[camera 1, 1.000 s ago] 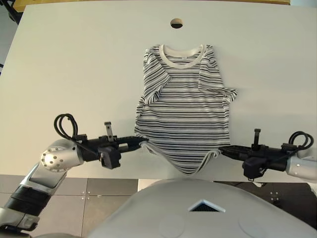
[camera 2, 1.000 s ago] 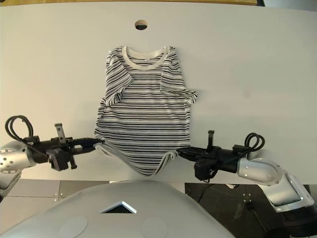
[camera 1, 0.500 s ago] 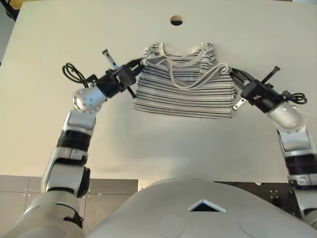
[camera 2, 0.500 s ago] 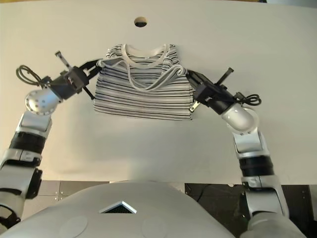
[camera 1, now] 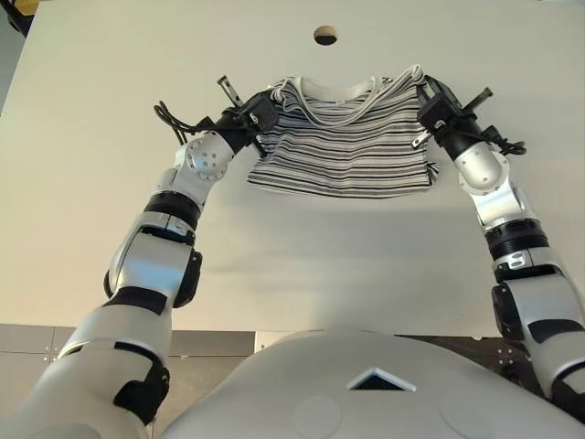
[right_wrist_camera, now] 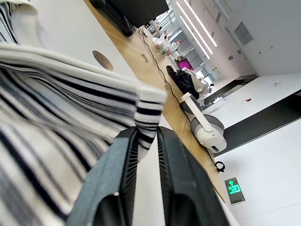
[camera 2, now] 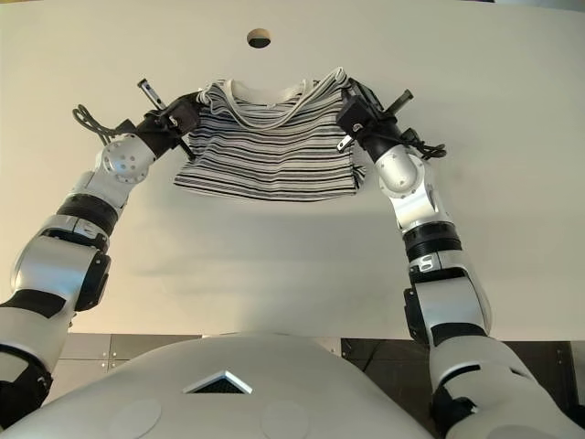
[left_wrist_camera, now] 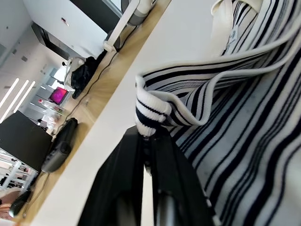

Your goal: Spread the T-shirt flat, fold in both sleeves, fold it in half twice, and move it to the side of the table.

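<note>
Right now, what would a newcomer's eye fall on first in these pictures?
The striped T-shirt lies doubled over at the far middle of the white table, its hem up at the collar. The left end effector and the right end effector each pinch one hem corner there.

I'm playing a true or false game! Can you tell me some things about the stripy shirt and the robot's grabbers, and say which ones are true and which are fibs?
1. The striped T-shirt is folded in half, with its bottom hem up by the collar. True.
2. A round hole sits in the table just beyond the collar. True.
3. The robot has let go of the T-shirt. False: the left gripper and the right gripper are each shut on a corner of the hem.
4. The T-shirt hangs over the near edge of the table. False: all of it lies on the table, towards the far side.
</note>
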Controlling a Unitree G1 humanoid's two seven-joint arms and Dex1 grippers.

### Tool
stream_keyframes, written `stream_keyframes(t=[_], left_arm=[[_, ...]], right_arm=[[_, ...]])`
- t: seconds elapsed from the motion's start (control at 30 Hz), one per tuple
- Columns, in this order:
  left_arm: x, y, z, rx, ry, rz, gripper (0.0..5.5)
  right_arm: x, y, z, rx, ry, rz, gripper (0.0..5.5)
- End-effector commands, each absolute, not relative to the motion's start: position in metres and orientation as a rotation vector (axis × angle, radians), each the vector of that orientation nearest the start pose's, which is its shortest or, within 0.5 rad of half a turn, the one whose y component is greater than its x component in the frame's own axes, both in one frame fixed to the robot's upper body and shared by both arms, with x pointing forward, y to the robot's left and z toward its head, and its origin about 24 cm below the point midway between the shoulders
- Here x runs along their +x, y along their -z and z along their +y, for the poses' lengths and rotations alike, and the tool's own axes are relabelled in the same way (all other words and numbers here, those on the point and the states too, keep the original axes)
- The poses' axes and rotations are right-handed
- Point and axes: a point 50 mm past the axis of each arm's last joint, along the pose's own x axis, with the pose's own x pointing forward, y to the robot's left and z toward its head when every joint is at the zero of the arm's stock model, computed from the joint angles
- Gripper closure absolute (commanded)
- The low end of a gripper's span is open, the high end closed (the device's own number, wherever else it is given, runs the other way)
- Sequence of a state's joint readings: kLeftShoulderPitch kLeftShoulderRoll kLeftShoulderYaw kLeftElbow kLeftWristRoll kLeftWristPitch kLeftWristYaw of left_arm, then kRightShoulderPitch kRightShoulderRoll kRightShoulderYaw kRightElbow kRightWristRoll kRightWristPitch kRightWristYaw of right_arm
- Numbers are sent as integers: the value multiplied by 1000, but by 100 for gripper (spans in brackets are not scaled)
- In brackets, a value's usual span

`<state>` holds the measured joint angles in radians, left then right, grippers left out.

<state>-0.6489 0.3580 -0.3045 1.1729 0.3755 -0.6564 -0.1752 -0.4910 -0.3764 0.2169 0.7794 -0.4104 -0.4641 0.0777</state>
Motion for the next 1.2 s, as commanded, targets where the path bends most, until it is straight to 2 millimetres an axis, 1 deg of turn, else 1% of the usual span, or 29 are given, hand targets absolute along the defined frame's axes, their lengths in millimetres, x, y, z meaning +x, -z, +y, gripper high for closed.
stream_keyframes(t=[0.03, 0.17, 0.23, 0.27, 0.3, 0.37, 0.43, 0.47, 0.5, 0.57, 0.63, 0.67, 0.77, 0.8, 0.87, 0.97, 1.0, 1.07, 1.1, 1.13, 1.17, 1.2], left_arm=[[337, -20, 182, 782, 482, 36, 463], [346, -23, 197, 714, 313, 101, 395], [347, -21, 206, 700, 242, 152, 360], [346, -20, 211, 702, 216, 175, 352], [345, -17, 215, 708, 195, 192, 335], [340, -14, 223, 729, 161, 203, 305], [336, -13, 229, 719, 135, 188, 277], [334, -15, 233, 701, 111, 150, 277], [332, -16, 234, 688, 95, 123, 277], [328, -23, 236, 641, 49, 28, 277], [322, -30, 237, 609, 21, -62, 277], [319, -33, 238, 598, 8, -97, 277], [311, -44, 238, 576, -9, -181, 277], [309, -49, 237, 570, -11, -208, 277], [305, -60, 237, 560, -22, -257, 277], [295, -75, 237, 542, -55, -311, 277], [292, -79, 237, 537, -66, -327, 277], [284, -86, 237, 523, -84, -350, 277], [280, -89, 238, 525, -88, -359, 277], [273, -91, 241, 524, -98, -361, 277], [266, -91, 245, 528, -111, -355, 277], [260, -91, 250, 528, -129, -344, 277]], right_arm=[[341, -41, -177, -823, -352, -58, 405], [348, -37, -185, -800, -279, 2, 325], [347, -39, -185, -783, -253, -27, 286], [344, -43, -183, -774, -261, -76, 276], [337, -47, -178, -787, -304, -146, 256], [315, -56, -166, -831, -438, -265, 251], [294, -60, -159, -913, -575, -302, 251], [281, -55, -163, -1002, -673, -273, 251], [272, -51, -166, -1063, -737, -243, 251], [256, -39, -186, -1214, -837, -130, 251], [248, -31, -206, -1319, -875, -30, 251], [245, -28, -211, -1356, -891, 4, 251], [236, -15, -214, -1430, -978, 64, 251], [232, -11, -211, -1446, -1023, 65, 251], [221, -9, -197, -1451, -1116, 32, 251], [215, -11, -180, -1458, -1185, -28, 251], [213, -12, -178, -1462, -1199, -36, 251], [199, -12, -179, -1465, -1255, -29, 251], [186, -14, -178, -1450, -1308, -35, 251], [167, -17, -171, -1413, -1396, -58, 251], [147, -18, -156, -1352, -1498, -112, 251], [129, -15, -133, -1282, -1598, -187, 251]])
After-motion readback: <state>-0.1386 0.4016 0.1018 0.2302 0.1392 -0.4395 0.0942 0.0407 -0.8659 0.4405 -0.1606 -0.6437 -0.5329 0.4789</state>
